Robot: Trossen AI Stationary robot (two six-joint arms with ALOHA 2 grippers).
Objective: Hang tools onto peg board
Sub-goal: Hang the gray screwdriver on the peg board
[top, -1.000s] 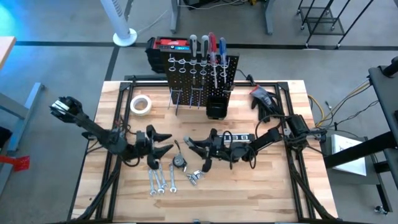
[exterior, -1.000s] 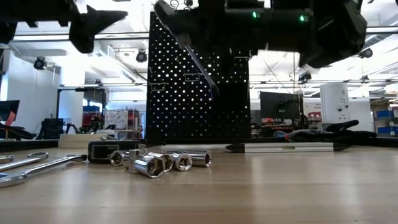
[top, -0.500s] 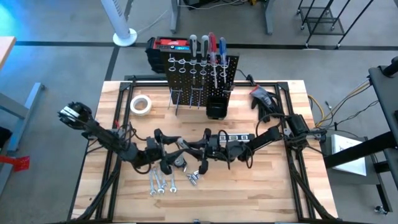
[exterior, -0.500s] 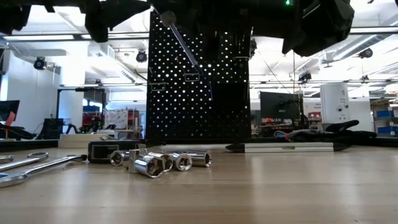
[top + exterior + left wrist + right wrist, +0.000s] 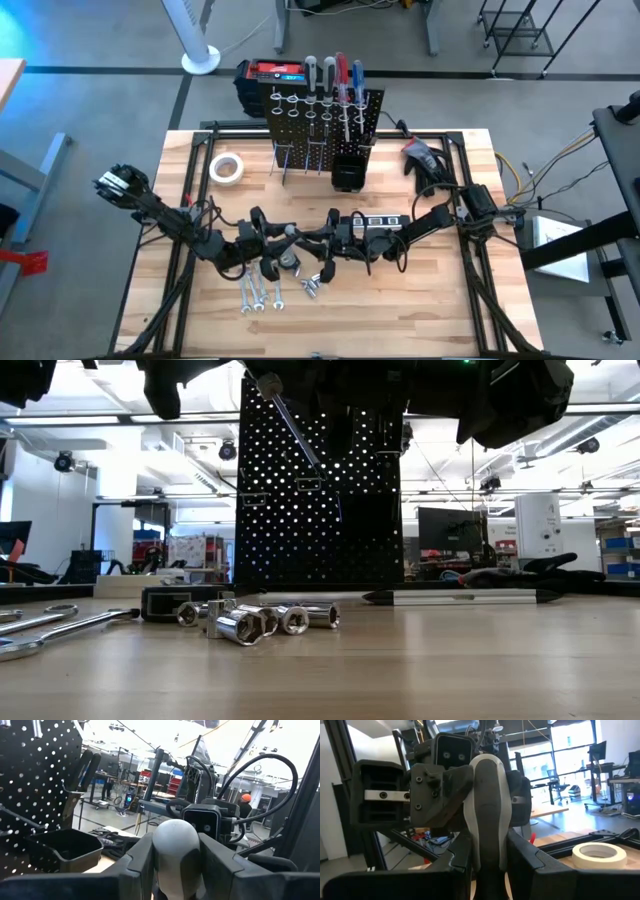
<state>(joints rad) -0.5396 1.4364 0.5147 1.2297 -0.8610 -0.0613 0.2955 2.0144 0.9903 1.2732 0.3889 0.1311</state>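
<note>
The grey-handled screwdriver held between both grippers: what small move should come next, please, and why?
Probably the right gripper should open and release: the grey-handled screwdriver sits in both grippers, and the left gripper appears closed around its handle end.

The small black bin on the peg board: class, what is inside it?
In the left wrist view the small black bin on the peg board looks empty where its interior shows; the front wall hides the bottom.

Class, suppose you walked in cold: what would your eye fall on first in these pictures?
Mid-table, both grippers meet on one grey-handled screwdriver: the left gripper and right gripper each clamp it. Behind stands the black peg board with screwdrivers already hung along its top; wrenches lie in front.
</note>
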